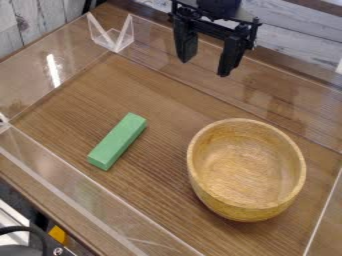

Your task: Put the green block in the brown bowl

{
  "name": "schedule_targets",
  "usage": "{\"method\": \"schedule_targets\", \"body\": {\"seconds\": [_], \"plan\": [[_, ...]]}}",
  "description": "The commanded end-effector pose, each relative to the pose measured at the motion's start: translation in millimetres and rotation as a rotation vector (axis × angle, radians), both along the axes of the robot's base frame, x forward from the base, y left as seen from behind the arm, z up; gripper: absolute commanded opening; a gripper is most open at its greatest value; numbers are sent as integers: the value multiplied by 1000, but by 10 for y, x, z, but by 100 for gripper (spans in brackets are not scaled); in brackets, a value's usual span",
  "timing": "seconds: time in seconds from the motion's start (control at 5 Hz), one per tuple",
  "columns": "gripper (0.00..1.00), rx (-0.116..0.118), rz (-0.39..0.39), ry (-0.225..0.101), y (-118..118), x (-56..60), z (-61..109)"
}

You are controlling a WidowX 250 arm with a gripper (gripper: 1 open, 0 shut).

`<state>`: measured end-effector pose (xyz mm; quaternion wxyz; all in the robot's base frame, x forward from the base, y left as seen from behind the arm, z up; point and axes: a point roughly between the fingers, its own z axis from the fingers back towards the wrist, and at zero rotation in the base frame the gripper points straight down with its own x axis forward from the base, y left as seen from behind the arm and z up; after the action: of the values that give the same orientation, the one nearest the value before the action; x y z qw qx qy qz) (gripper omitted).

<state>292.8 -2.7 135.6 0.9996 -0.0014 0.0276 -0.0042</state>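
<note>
The green block [118, 140] lies flat on the wooden table, left of centre, its long side running diagonally. To its right sits the brown bowl [246, 167], round, light tan, upright and with nothing inside. My gripper [206, 50] hangs at the top of the view, pointing down, well above and behind both objects. Its two black fingers [183, 44] stand apart and open, with nothing between them.
A low clear acrylic wall [80, 185] borders the wooden table [160, 95] along the front and left. A clear corner piece [112, 32] stands at the back left. The bowl sits close to the right wall.
</note>
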Motion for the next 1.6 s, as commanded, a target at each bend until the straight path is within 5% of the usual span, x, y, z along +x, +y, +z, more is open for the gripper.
{"method": "schedule_targets", "body": {"seconds": [0.0, 0.2, 0.8, 1.4], "plan": [[100, -3, 6, 15, 17, -40, -61], [100, -6, 45, 19, 187, -227, -125], [100, 43, 98, -16, 790, -646, -292], [100, 48, 112, -8, 846, -738, -559]]}}
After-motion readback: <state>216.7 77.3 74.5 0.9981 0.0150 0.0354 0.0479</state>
